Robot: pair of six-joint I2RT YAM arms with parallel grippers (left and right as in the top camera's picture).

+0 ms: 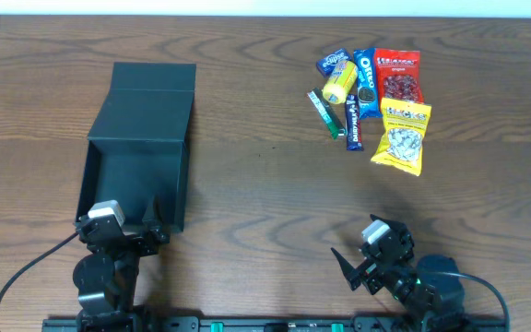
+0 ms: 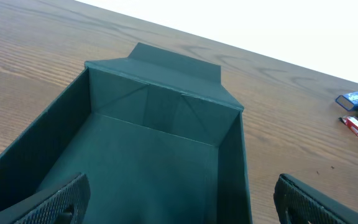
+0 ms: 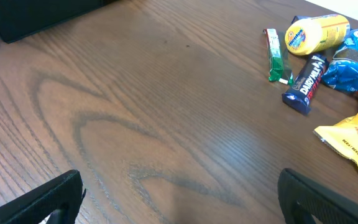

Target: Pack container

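The container [image 1: 136, 180] is a dark teal-black box on the left of the table, open, with its flap lid [image 1: 153, 88] laid back on the far side. Its bare inside fills the left wrist view [image 2: 148, 155]. My left gripper [image 1: 118, 224] hovers at the box's near edge, open and holding nothing [image 2: 182, 190]; one finger [image 2: 55, 205] is over the inside, the other [image 2: 316, 202] is outside the right wall. My right gripper [image 1: 364, 254] stands open over bare wood [image 3: 179, 186] at the near right, away from the snacks.
A cluster of snacks lies at the far right: a red bag [image 1: 400, 76], an Oreo pack [image 1: 366, 81], a yellow tube [image 1: 340, 83], a green stick [image 1: 324, 112], a dark blue bar [image 1: 353, 122] and a yellow bag [image 1: 402, 136]. Wood table [image 1: 265, 184] lies between box and snacks.
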